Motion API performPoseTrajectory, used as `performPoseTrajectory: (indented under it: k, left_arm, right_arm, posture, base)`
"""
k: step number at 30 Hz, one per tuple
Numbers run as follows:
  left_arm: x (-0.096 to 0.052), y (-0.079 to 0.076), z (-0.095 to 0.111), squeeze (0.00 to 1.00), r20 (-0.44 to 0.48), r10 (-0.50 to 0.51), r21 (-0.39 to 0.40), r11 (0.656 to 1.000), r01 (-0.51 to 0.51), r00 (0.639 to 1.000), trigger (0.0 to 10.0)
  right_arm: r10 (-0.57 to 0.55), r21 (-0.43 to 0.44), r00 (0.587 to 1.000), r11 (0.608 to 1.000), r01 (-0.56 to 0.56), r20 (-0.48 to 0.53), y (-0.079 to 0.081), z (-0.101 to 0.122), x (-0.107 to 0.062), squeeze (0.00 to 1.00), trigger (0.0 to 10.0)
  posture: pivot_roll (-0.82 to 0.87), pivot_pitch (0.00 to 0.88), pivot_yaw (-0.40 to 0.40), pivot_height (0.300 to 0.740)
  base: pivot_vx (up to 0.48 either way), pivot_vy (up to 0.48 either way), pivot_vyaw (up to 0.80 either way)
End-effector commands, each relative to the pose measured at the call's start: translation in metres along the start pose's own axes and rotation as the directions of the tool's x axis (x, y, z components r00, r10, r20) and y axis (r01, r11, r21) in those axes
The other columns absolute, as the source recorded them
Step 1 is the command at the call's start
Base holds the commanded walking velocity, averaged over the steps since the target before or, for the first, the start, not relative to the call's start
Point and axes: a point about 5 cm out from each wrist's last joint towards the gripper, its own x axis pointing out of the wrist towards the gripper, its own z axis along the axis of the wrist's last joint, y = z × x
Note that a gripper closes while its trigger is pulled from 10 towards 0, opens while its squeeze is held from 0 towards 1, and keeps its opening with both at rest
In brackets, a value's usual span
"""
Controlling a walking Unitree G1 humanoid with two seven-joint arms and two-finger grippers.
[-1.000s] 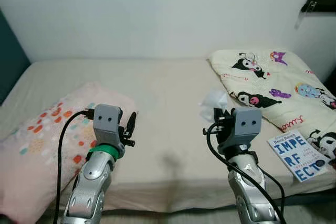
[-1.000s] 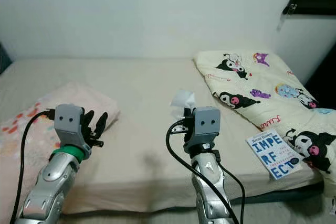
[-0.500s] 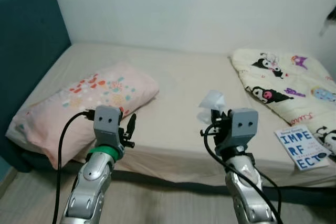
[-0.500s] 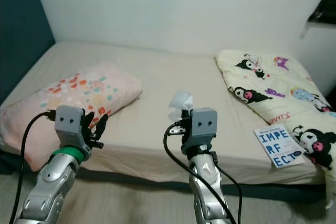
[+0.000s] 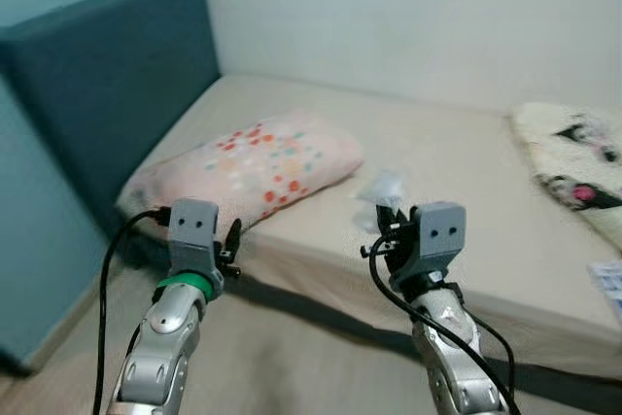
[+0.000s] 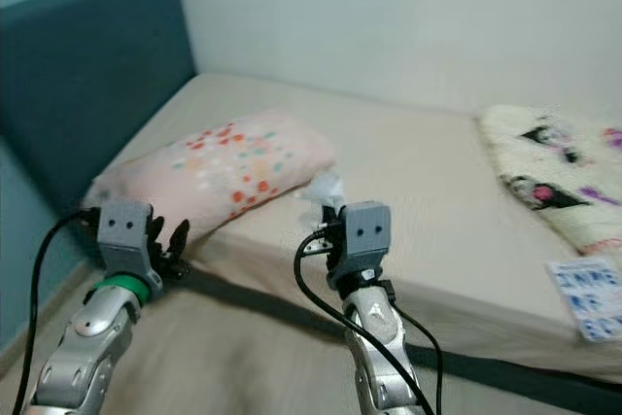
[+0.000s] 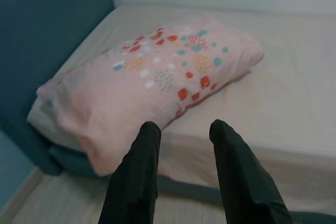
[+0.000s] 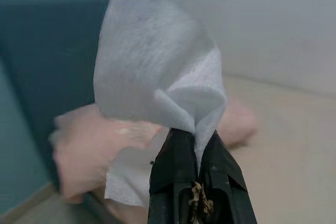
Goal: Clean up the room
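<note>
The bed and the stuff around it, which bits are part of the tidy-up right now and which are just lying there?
In the job:
- white tissue, pinched in the right claw
- left claw, open and holding nothing, in front of the bed edge

Just lying about:
- pink spotted pillow on the bed
- cartoon-print blanket
- book by the blanket

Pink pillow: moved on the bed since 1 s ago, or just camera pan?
No. The pink pillow lies at the same end of the bed, near the teal headboard; the whole view swung, so the camera moved.
</note>
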Motion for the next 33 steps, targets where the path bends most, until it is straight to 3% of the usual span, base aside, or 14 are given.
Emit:
performPoseTrajectory:
  k: [1, 19, 33]
  left_arm:
    - [0.0, -0.001, -0.001, 0.0, -0.012, -0.01, 0.001, 1.0, 0.01, 1.0, 10.0]
    - [-0.003, -0.003, -0.004, 0.0, -0.024, -0.025, 0.029, 0.999, 0.026, 0.999, 10.0]
    - [-0.007, -0.002, -0.01, 0.0, -0.037, -0.024, 0.081, 0.996, 0.027, 0.999, 10.0]
  right_arm:
    - [0.008, 0.008, 1.0, 1.0, -0.008, -0.014, 0.001, -0.002, -0.002, 0.0, 10.0]
    - [0.127, 0.041, 0.992, 0.991, -0.126, -0.025, 0.017, -0.005, -0.006, 0.01, 10.0]
    - [0.162, 0.053, 0.986, 0.986, -0.16, -0.035, 0.02, -0.008, -0.007, 0.05, 10.0]
  posture:
    - [-0.1, 0.035, 0.04, 0.733]
    - [-0.09, 0.038, 0.044, 0.733]
    - [-0.09, 0.041, 0.043, 0.733]
  base:
    - [0.0, 0.0, 0.73]
    - [0.0, 0.0, 0.72]
    - [0.0, 0.0, 0.71]
